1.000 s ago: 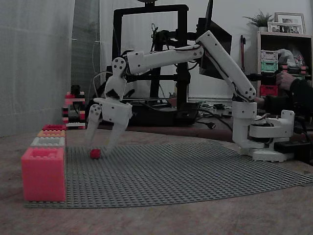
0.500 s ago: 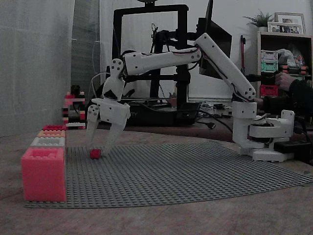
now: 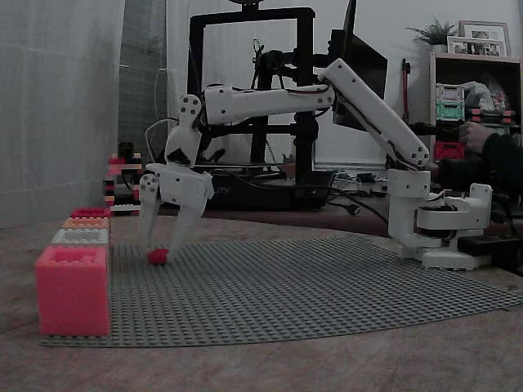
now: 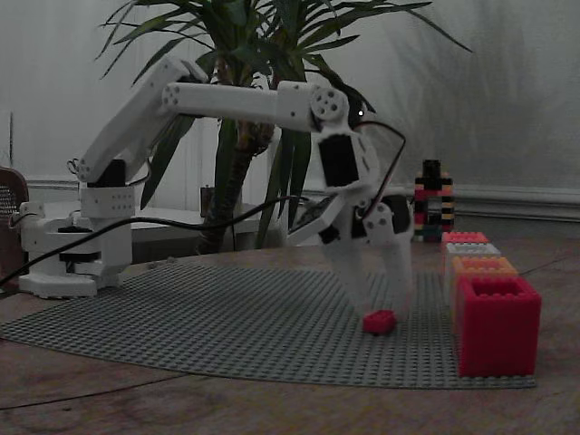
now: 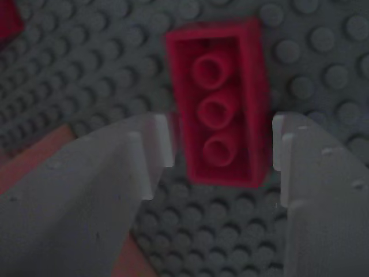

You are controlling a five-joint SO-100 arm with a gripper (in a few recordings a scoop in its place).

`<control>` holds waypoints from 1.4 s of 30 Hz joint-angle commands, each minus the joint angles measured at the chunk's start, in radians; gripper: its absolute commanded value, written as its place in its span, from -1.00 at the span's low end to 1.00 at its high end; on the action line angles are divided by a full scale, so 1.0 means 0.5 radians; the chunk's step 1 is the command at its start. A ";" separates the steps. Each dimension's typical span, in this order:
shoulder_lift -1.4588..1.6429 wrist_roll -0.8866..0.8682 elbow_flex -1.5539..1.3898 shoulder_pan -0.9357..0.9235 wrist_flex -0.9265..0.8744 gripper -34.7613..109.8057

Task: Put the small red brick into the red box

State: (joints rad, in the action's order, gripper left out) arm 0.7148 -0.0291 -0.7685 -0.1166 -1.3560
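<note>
1. Currently, in a fixed view, the white two-finger gripper (image 3: 160, 245) stands spread, its tips lowered on either side of the small red plastic building brick (image 3: 158, 256), which lies on the grey studded baseplate (image 3: 327, 286). A row of brick-built boxes runs along the plate's left edge; the far deep crimson red box (image 3: 90, 213) is judged the target, though dim light makes colours uncertain.

2. In another fixed view, the small red brick (image 4: 380, 322) rests on the grey studded baseplate (image 4: 181, 317) below the gripper (image 4: 381, 299), just left of the box row. Nothing is lifted; grasp, carry and release all remain.

3. In the wrist view, the small red brick (image 5: 221, 109) lies hollow underside up, showing three tubes. Its long axis runs nearly top to bottom of the picture, tilted slightly. The fingers (image 5: 155, 141) flank its long sides, not yet clamped.
</note>
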 commanded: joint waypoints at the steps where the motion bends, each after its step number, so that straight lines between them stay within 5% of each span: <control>1: 0.067 -0.043 0.126 0.015 -0.018 -0.35; 13: 0.150 -0.095 0.334 -0.009 -0.104 -0.52; 19: 0.132 -0.074 0.917 -0.126 -0.175 -0.52; 26: -0.150 0.190 1.513 -0.258 0.086 -0.52; 42: -0.420 0.393 1.298 -0.304 0.693 -0.45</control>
State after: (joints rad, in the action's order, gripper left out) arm 0.4525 0.1488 -0.1212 -0.2623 -1.0523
